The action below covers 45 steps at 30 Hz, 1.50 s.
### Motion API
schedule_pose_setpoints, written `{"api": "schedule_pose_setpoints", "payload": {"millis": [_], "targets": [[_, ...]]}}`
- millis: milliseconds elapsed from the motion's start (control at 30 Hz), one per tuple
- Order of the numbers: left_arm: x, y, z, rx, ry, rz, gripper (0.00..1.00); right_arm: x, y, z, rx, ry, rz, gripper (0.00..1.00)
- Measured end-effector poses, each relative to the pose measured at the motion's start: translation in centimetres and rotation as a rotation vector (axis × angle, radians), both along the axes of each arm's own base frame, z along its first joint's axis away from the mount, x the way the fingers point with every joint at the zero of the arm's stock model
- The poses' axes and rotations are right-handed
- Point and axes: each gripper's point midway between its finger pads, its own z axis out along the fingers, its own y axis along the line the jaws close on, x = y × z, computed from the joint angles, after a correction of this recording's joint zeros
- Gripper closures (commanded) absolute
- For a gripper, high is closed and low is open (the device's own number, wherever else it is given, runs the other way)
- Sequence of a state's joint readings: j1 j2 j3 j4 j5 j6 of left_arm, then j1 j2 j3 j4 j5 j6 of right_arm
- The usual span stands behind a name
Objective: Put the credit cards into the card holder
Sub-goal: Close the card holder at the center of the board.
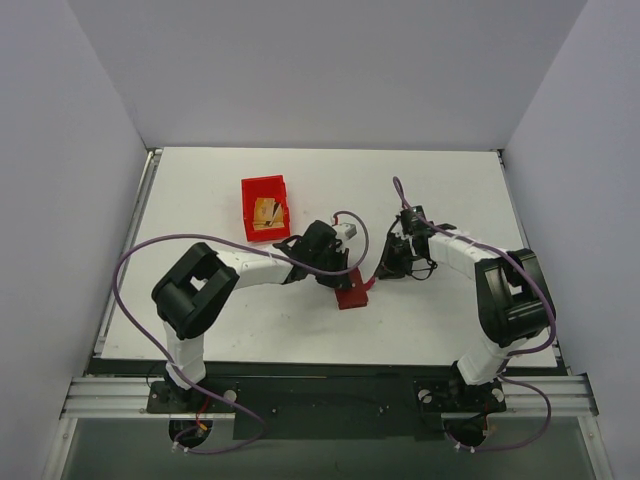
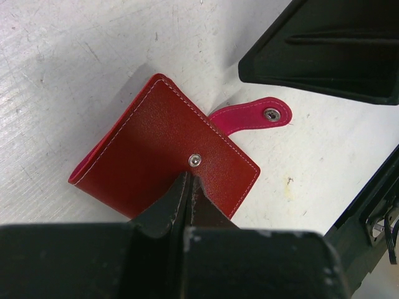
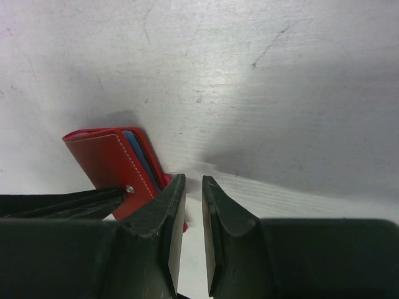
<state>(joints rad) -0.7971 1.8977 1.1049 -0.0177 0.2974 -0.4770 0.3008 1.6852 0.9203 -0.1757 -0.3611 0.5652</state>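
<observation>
The card holder (image 1: 352, 296) is a dark red wallet lying closed on the table, its pink snap tab (image 2: 262, 116) sticking out unfastened. It also shows in the left wrist view (image 2: 162, 156) and in the right wrist view (image 3: 112, 163), where a light blue slot edge shows. My left gripper (image 2: 189, 177) is shut and empty, its tips resting on the wallet's cover just below the snap stud. My right gripper (image 3: 193, 180) is open by a narrow gap, empty, just beside the wallet's tab end. The gold-tan credit cards (image 1: 268, 213) lie in the red bin.
The bright red open-topped bin (image 1: 249, 190) stands behind and to the left of the wallet. My left gripper (image 1: 338, 277) and right gripper (image 1: 385, 268) are close together over the table's middle, purple cables looping above them.
</observation>
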Motion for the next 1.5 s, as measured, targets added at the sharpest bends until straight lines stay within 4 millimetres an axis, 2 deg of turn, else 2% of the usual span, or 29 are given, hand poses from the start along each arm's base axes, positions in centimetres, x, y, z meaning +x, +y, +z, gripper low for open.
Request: {"api": "schedule_pose_setpoints", "payload": {"millis": [433, 700, 800, 1000, 1133, 1300, 1500], "targets": [[0.0, 0.1, 0.0, 0.000, 0.000, 0.001, 1.00, -1.4, 3.2, 0.5, 0.213, 0.033, 0.032, 0.86], [-0.1, 0.4, 0.2, 0.012, 0.001, 0.008, 1.00, -0.9, 5.2, 2.0, 0.345, 0.013, 0.043, 0.86], [-0.1, 0.7, 0.4, 0.021, 0.002, 0.015, 1.00, -0.8, 5.6, 1.9, 0.364, 0.014, 0.049, 0.86], [0.6, 1.3, 2.1, 0.010, -0.024, 0.041, 1.00, -1.3, 6.1, 0.5, 0.358, 0.056, 0.053, 0.86], [0.9, 1.4, 3.3, -0.006, -0.044, 0.049, 1.00, -1.2, 6.5, 0.5, 0.367, 0.043, 0.051, 0.85], [1.0, 1.5, 3.9, -0.012, -0.056, 0.055, 1.00, -0.3, 5.1, 1.3, 0.286, -0.046, 0.006, 0.83], [1.6, 1.9, 4.1, -0.010, -0.065, 0.074, 1.00, 1.5, 1.1, 4.8, 0.085, -0.233, -0.088, 0.83]]}}
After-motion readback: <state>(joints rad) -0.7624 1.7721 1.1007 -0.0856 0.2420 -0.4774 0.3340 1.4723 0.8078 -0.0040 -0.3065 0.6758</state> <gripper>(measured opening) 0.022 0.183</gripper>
